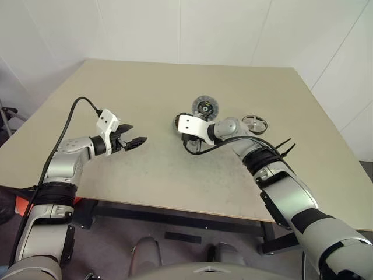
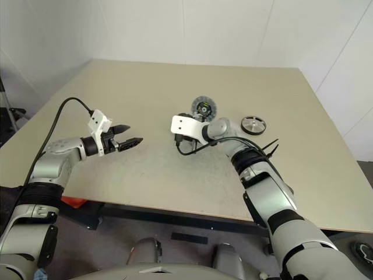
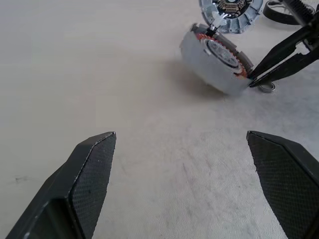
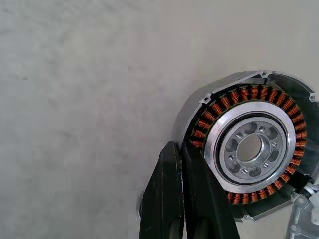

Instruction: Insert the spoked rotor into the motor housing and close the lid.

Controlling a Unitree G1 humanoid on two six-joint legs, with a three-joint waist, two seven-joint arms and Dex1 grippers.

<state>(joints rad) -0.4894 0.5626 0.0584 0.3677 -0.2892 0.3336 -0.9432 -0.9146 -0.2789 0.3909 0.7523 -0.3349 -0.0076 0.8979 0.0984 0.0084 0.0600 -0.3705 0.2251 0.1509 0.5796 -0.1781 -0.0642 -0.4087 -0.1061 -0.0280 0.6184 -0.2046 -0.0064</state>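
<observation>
Tilting on edge, motor housing (image 4: 246, 149) faces up toward right jaws.

Soft, even light falls from above on the table (image 1: 145, 93), which looks bright and matte in both eye views, with only faint shadows under the arms. In the left wrist view the housing (image 3: 217, 62) casts a soft shadow onto the surface beside it, and the near fingers (image 3: 82, 184) at the bottom are slightly blurred. The right wrist view is sharp on the windings, with mild glare on the silver centre.
</observation>
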